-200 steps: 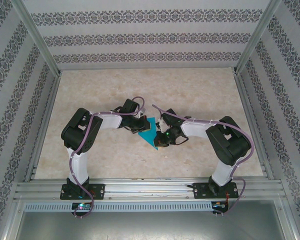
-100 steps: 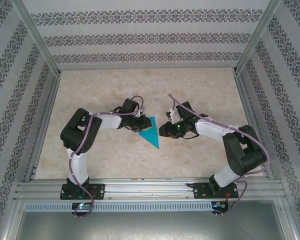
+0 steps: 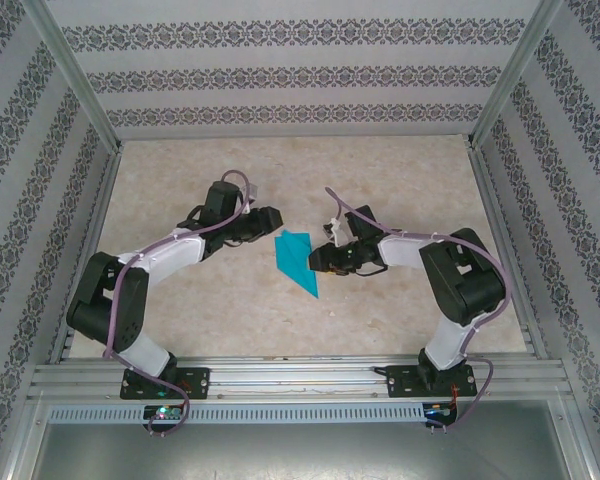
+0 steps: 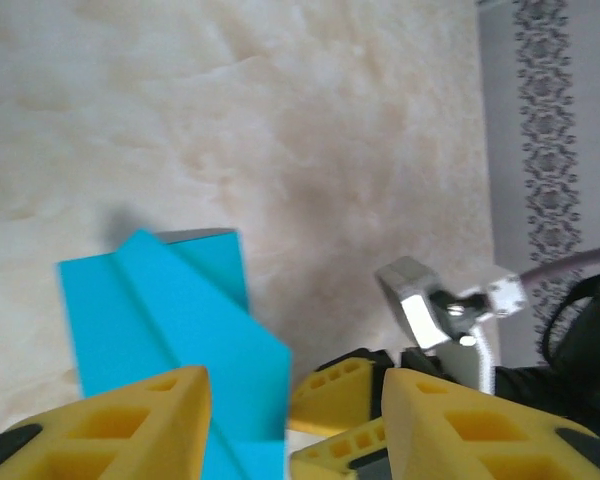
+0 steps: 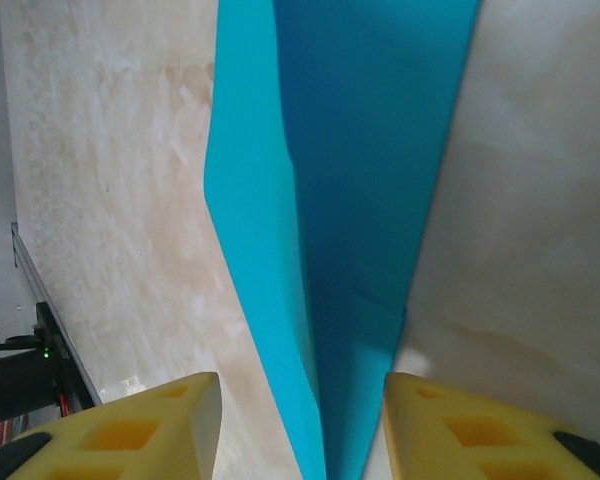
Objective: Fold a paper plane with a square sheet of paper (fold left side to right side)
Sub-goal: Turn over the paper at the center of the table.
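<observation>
The left gripper [image 3: 272,217] has its yellow fingers [image 4: 130,425] spread, pinching nothing, just upper left of the paper plane [image 3: 296,262]. The right gripper [image 3: 318,259] gapes too, empty, beside the plane's right edge. The teal plane lies flat mid-frame on the table [image 3: 400,180].

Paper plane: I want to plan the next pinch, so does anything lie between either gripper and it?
Nothing visible does. The paper plane lies on the table between the open left gripper and open right gripper, close to both.

Lab test cell: alu frame [image 3: 280,375], patterned walls [image 3: 280,75].
</observation>
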